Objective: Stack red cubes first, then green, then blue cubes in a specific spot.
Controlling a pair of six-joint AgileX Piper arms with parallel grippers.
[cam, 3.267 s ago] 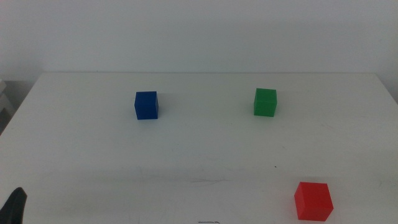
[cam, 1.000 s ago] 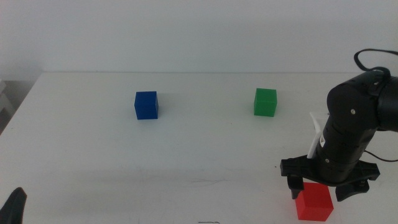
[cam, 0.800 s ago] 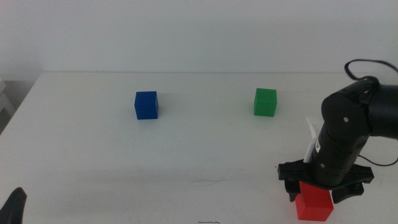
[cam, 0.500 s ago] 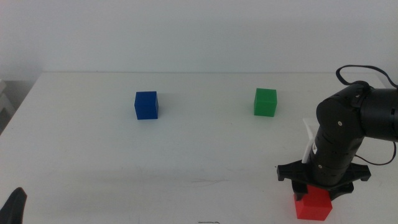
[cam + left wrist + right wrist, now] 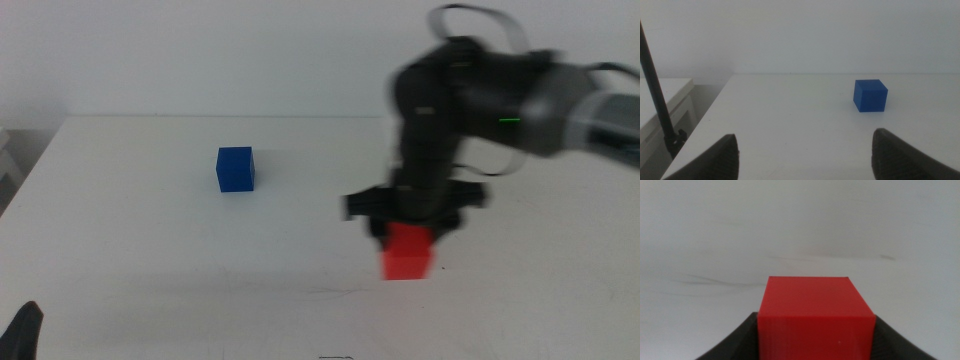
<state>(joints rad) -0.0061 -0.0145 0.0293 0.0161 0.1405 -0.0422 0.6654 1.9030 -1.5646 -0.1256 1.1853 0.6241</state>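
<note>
Right claw (image 5: 408, 236): mine, clenched on the red cube (image 5: 409, 251), carried over the middle of the white surface (image 5: 150, 260).
Left claw (image 5: 802, 150): released, waiting at the near-left corner.
Handling: I judge the red cube light, rigid, smooth-faced; flat opposite sides are the grip.
Blue cube (image 5: 235, 169): far left, well apart.
Hidden: green cube behind my arm; motion blur; whether red touches the surface I cannot tell.

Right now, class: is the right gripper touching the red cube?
Touching. In the right wrist view the right gripper has its dark jaws pressed against both sides of the red cube, with no gap showing.
</note>
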